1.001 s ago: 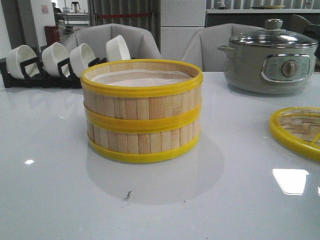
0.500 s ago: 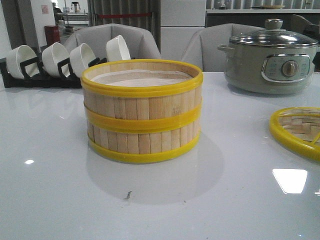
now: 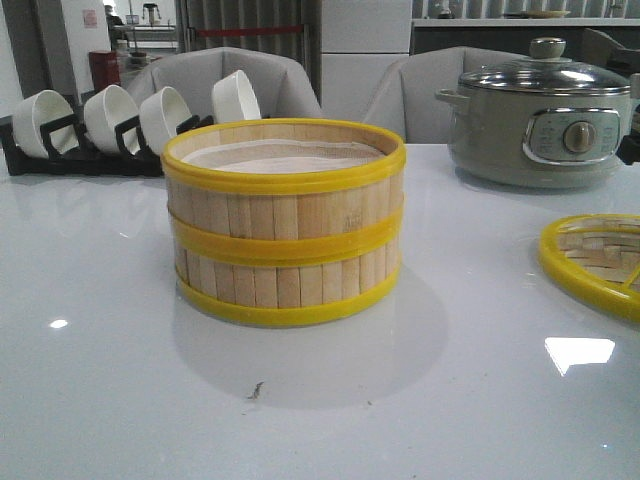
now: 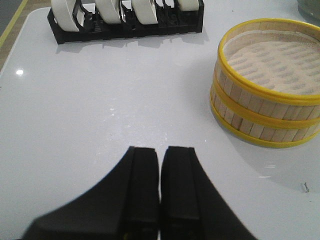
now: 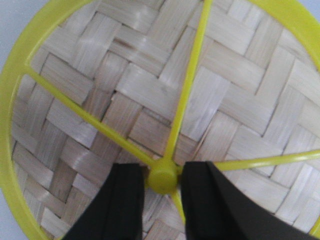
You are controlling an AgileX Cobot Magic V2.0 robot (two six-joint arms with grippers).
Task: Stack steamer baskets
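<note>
Two steamer baskets (image 3: 285,225) stand stacked at the table's middle, with a pale liner in the top one; they also show in the left wrist view (image 4: 265,95). The woven yellow-rimmed lid (image 3: 600,255) lies flat on the table at the right. In the right wrist view the lid (image 5: 150,85) fills the picture, and my right gripper (image 5: 163,172) has its jaws part open around the lid's central yellow knob (image 5: 163,179). My left gripper (image 4: 160,150) is shut and empty over bare table, left of the stack.
A grey electric pot (image 3: 540,115) with a glass lid stands at the back right. A black rack with white bowls (image 3: 110,125) stands at the back left and shows in the left wrist view (image 4: 125,20). A dark part of the right arm (image 3: 630,150) shows at the right edge.
A dark part of the right arm has come into the front view at the right edge, and the bright reflection on the table has changed shape. The stack and lid have not moved.
</note>
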